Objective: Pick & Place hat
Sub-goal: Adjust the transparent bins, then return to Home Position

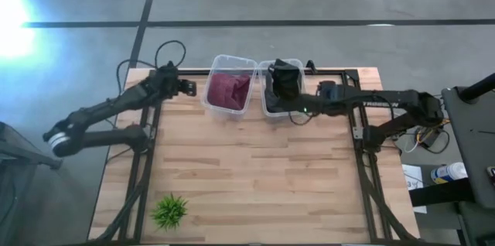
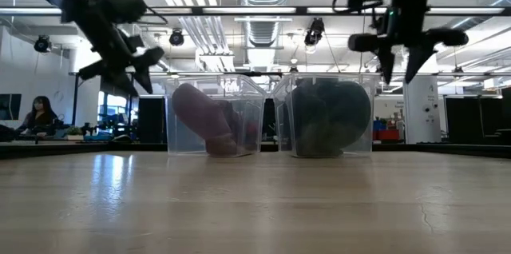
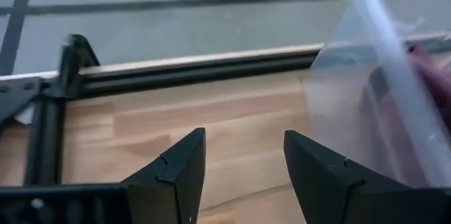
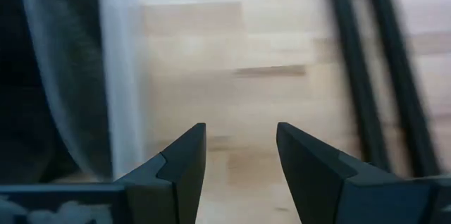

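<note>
Two clear plastic bins stand side by side at the table's far edge. The left bin (image 1: pixel 230 85) (image 2: pixel 215 117) holds a maroon hat (image 1: pixel 229 90) (image 2: pixel 209 120) resting on its floor. The right bin (image 1: pixel 280 87) (image 2: pixel 326 117) holds a black hat (image 1: pixel 285 82) (image 2: pixel 329 117). My left gripper (image 1: pixel 188 87) (image 2: pixel 144 66) (image 3: pixel 244 136) hovers open above the table just left of the maroon hat's bin (image 3: pixel 394 90). My right gripper (image 1: pixel 303 108) (image 2: pixel 397 66) (image 4: pixel 241 127) hangs open, fingers pointing down, at the right bin's near right corner, beside its wall (image 4: pixel 84 76).
A small green plant (image 1: pixel 170 210) stands near the table's near left corner. Black frame rails run along the table's far edge (image 3: pixel 211 76) and right side (image 4: pixel 366 69). Bare wood (image 1: pixel 255 176) spreads in front of the bins. A person (image 2: pixel 36 117) sits in the room behind.
</note>
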`<state>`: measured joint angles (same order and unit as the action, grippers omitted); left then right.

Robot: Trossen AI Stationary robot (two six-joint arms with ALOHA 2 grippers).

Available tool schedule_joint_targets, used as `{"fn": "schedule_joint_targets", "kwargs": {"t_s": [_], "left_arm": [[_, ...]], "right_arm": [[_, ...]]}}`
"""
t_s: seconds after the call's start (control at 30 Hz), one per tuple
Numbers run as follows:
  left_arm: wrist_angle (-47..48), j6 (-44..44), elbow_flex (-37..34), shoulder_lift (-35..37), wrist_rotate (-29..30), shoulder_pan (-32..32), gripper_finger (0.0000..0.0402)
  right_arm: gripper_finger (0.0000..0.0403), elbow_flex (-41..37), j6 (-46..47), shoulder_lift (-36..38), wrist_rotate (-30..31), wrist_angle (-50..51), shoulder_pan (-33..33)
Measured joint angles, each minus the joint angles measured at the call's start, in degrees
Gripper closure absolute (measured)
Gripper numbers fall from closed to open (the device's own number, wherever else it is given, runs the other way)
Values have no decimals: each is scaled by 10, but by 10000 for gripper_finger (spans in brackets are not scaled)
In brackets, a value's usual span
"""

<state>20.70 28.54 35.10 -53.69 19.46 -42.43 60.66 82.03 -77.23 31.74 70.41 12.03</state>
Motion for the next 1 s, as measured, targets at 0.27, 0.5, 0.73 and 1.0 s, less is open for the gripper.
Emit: {"fn": "schedule_joint_targets", "kwargs": {"t_s": [0.27, 0.5, 0.73, 1.0], "left_arm": [[-20, 5, 0, -123, -118, 5, 216], [-20, 2, 1, -118, -145, 55, 216], [-21, -3, 4, -98, -140, 95, 216], [39, -34, 12, 33, -191, 185, 216]], "right_arm": [[232, -26, -133, -6, -104, -138, 44], [232, 5, -180, -4, -112, -117, 42], [232, 39, -205, -5, -55, -44, 41], [232, 98, -294, 40, -10, -43, -37]]}}
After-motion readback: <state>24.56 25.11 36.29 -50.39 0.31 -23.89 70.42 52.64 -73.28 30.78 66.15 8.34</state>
